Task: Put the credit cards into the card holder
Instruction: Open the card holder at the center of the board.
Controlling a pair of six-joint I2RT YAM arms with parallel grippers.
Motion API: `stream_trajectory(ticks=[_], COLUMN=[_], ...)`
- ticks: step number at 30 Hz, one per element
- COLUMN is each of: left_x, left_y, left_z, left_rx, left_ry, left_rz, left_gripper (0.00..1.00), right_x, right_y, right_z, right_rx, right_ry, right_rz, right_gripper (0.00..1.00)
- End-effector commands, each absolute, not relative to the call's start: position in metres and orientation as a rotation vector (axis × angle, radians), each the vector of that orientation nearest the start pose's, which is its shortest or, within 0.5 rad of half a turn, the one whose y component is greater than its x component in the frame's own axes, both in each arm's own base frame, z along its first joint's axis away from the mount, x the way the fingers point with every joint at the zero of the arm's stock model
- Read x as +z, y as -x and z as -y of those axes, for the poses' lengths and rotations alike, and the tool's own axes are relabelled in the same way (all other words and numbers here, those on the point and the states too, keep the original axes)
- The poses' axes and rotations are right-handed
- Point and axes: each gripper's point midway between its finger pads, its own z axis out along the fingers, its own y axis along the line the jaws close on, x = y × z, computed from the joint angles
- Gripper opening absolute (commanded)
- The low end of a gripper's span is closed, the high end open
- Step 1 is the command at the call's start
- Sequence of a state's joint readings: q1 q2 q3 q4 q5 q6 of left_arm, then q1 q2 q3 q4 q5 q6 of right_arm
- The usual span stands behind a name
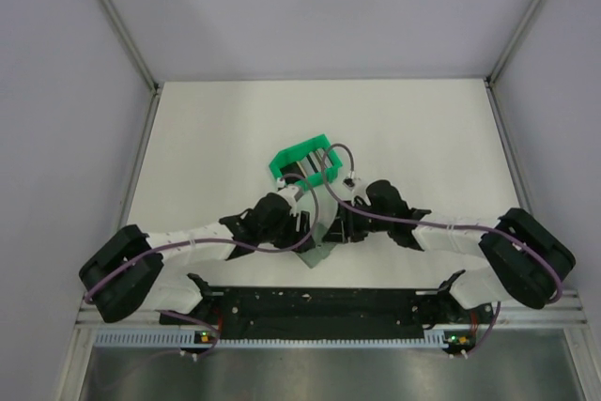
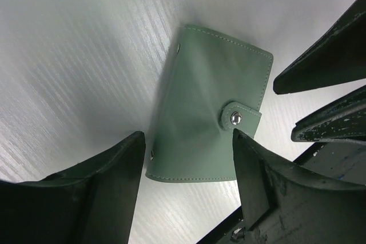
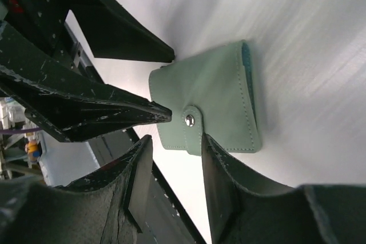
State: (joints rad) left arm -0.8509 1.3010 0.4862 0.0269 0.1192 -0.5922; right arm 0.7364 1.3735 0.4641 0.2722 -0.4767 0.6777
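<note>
White table (image 1: 423, 138) bore the card holder (image 1: 319, 251), folded shut and snapped, at lower centre of the overhead view. Left pincer (image 2: 187, 137) and right pincer (image 3: 175, 141) stood spread over it, green bin (image 1: 300, 150) just above them in frame.

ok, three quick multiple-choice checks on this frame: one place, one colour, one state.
1. Where is the card holder? A on the table, on the near side of the bin; B inside the bin; C lifted off the table.
2. Bin colour? A red; B bright green; C black.
3. Card holder state? A spread open; B folded, tab hanging loose; C folded, tab snapped down.
Key: 1 A, both wrist views show it flat on the table; 2 B, plain in the top view; 3 C, the tab lies fastened flat on the holder.
</note>
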Motion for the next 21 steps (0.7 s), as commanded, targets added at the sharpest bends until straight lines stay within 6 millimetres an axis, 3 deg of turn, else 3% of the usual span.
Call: stream_trajectory(ticks=[1, 13, 21], left_x=[0.013, -0.004, -0.005], left_y=[-0.159, -0.143, -0.150], left_z=[0.248, 0.240, 0.244], left_rx=[-0.757, -0.778, -0.762], left_ry=[-0.343, -0.294, -0.313], left_rz=[-2.568, -2.629, -2.614], left_gripper=[0.66, 0.56, 0.37], right_x=[0.071, 0.040, 0.028], right_y=[-0.168, -0.164, -0.151], right_z=[-0.303, -0.302, -0.307], right_rx=[1.353, 1.317, 1.317], right_ry=[0.404, 0.439, 0.477], right_rz=[-2.342, -2.433, -2.491], right_gripper=[0.39, 0.38, 0.36])
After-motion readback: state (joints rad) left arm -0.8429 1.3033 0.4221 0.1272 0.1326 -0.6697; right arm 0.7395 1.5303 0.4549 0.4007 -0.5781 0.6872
